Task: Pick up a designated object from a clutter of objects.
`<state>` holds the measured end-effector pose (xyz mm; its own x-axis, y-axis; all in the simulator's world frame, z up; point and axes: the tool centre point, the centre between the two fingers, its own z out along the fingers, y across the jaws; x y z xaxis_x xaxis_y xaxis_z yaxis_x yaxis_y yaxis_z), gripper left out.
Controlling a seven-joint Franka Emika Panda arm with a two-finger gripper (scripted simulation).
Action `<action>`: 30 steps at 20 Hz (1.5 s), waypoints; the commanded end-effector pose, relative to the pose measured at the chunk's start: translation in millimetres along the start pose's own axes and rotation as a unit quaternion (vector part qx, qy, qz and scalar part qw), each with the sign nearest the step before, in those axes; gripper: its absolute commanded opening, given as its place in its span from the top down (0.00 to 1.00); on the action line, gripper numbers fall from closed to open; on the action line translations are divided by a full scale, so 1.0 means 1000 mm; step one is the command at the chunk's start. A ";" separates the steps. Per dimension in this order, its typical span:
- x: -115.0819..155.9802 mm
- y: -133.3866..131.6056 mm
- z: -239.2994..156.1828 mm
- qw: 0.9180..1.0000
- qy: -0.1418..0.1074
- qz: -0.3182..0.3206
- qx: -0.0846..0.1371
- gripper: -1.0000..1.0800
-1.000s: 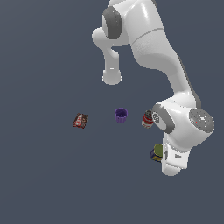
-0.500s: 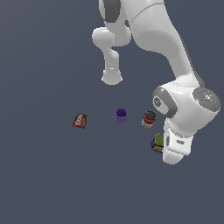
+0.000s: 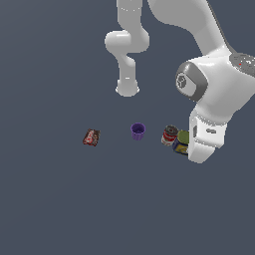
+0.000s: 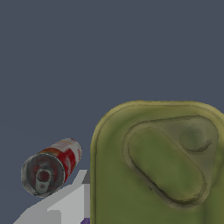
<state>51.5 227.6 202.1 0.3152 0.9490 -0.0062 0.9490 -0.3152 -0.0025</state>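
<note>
Olive-yellow metal fills the lower right of the wrist view, where the tin (image 4: 157, 170) shows its flat lid with a raised rounded panel and a pull-tab dimple near the upper right of that panel. In the exterior view the same tin (image 3: 181, 141) sits right of centre, mostly hidden behind the arm's white hand, with the red-and-white can (image 3: 170, 135) just beside it on the exterior view's left; whether the two touch cannot be told. The purple cup (image 3: 138, 131) stands a little further left and the red-brown packet (image 3: 91, 137) lies well apart at the left of the frame. The gripper (image 3: 199, 155) hangs at the tin's edge, but its fingertips are hidden in both views, so whether it is released or clenched cannot be told. As a judgement, the tin should be rigid and fairly dense for its size, so it will not deform under pressure, yet its smooth painted sides could slip. The best hold is probably across the shorter span, fingers on the two long dark-blue sides, low enough to seat below the lid's rim. The nearby can leaves little room on that side and could be knocked over.
</note>
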 end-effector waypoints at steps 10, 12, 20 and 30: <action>-0.028 -0.051 -0.110 1.000 0.002 0.000 -0.002 1.00; -0.032 -0.060 -0.129 1.000 0.002 -0.001 -0.002 1.00; -0.048 -0.088 -0.191 1.000 0.003 -0.001 -0.001 1.00; -0.055 -0.100 -0.224 1.000 0.003 0.000 -0.001 1.00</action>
<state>-59.3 208.2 423.3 0.3144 0.9493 -0.0011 0.9493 -0.3144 -0.0026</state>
